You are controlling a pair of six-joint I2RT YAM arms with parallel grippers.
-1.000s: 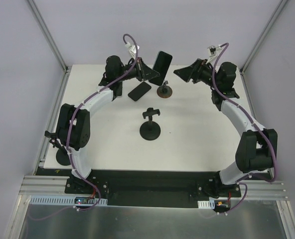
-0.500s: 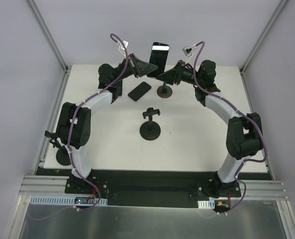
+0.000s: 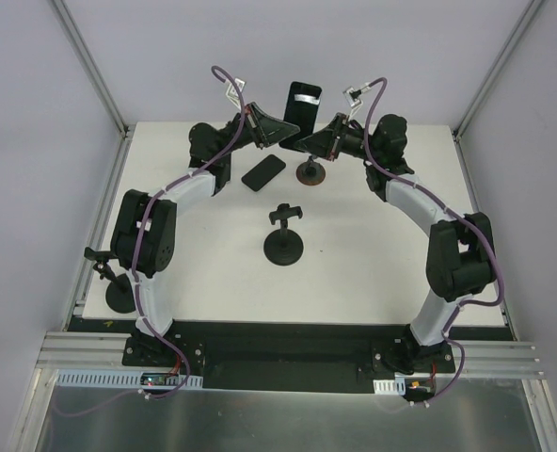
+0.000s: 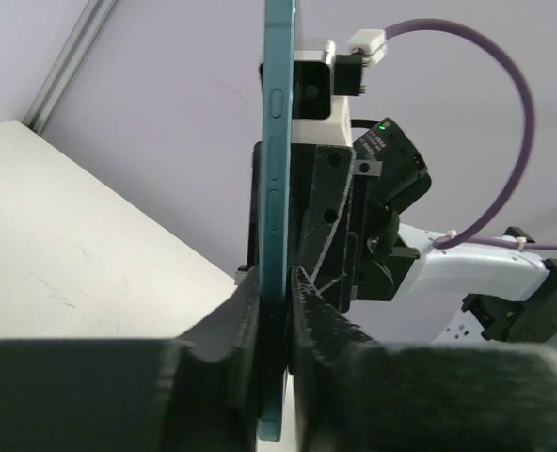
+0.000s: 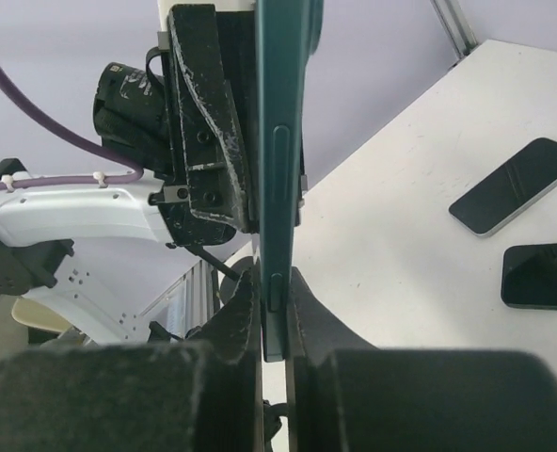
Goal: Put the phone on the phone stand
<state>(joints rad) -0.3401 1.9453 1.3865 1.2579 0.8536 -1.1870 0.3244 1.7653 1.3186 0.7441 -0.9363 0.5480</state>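
The phone (image 3: 302, 102) stands upright in the air over the far middle of the desk (image 3: 373, 273), pinched from both sides. The left claw (image 4: 275, 315) is clenched on its lower edge and the right claw (image 5: 272, 306) clamps the same phone from the opposite side, probably to hand it over or square it before lowering. Just below sits a small brown-based stand (image 3: 309, 172). The black phone stand (image 3: 284, 235) waits nearer, mid-desk, well apart. A second phone (image 3: 263, 171) lies flat just left of the brown-based stand. Both wrist views show the held phone edge-on only, its screen unseen. The right wrist view also catches a dark slab (image 5: 542, 275), cut off at the frame edge, which I cannot find overhead. Which stand is meant I cannot tell.
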